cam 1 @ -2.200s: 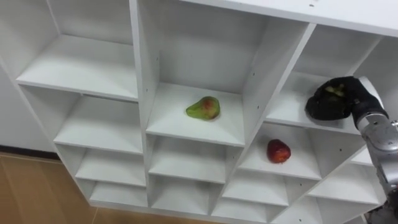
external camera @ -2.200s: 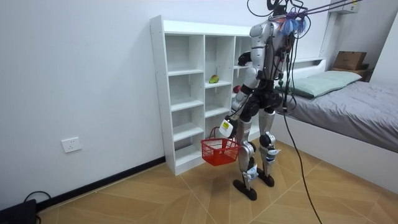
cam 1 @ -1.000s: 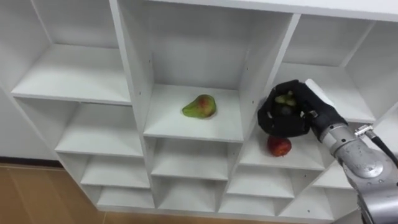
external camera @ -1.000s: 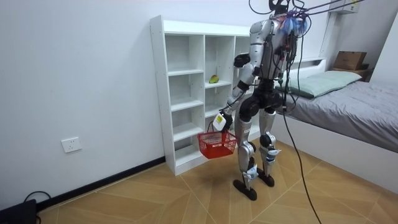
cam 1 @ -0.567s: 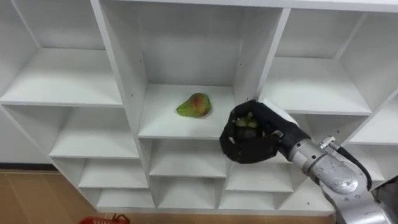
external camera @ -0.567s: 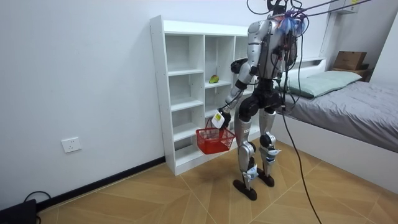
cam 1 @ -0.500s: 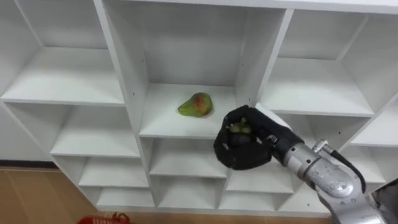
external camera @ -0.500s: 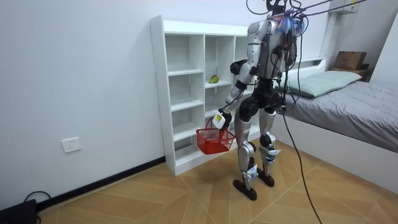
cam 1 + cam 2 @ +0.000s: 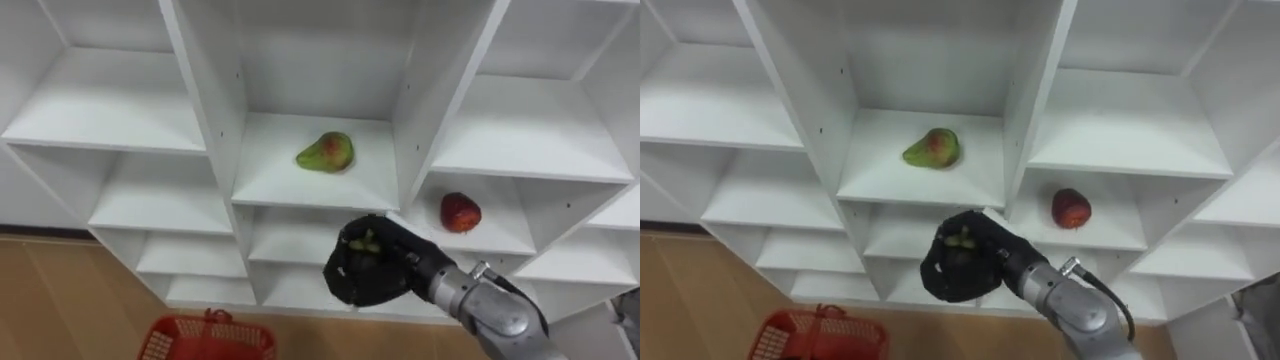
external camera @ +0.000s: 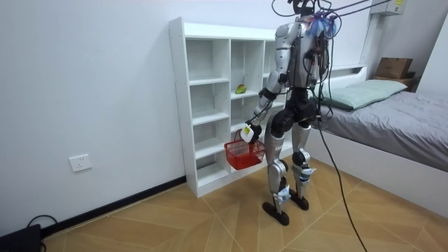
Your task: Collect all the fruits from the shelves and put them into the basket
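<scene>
Right hand (image 9: 372,278) curled round dark, green-topped fruit (image 9: 366,243), lower centre. Basket (image 9: 165,340), lower left, gripped by left hand (image 10: 247,133). Pear (image 9: 327,152), apple (image 9: 460,212) uncollected on shelves (image 9: 110,105).

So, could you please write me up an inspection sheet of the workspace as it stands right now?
Surface: white shelf unit with open-fronted compartments; the robot stands in front of it.
Job's things: pear lying in the middle compartment; red apple in the compartment to its lower right; dark, green-topped fruit in the right hand; red basket low on the left, above the floor.
Clutter: nothing seen.
Hands: right hand curled round the dark, green-topped fruit, in front of the shelves below the pear; left hand at the basket's handle in the room view.
Cables: nothing seen on the shelves.
Surroundings: wooden floor, wall socket, bed on the room view's right.
</scene>
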